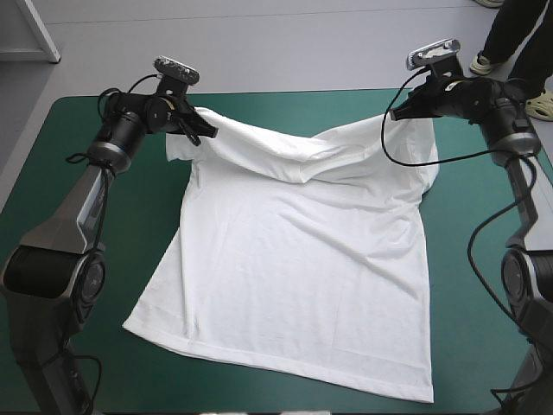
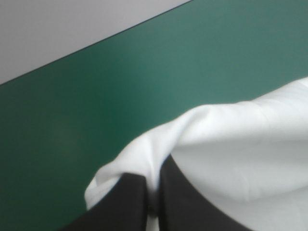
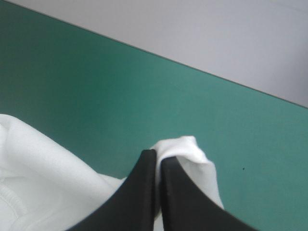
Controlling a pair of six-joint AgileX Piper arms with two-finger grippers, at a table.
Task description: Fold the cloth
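While hem-down on the teal-green cover (image 1: pixel 34 173), T-shirt (image 1: pixel 302 259) with shoulders pinched in nearly closed left jaws and right jaws.

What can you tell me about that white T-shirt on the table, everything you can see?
The T-shirt is white and short-sleeved, of thin, soft-looking fabric with light creases. Its hem end lies spread on the teal-green table, on the robot's side. The shoulder end, at the far side, looks slightly raised and sags in folds between its two corners. The left gripper is shut on one corner and the right gripper on the other.
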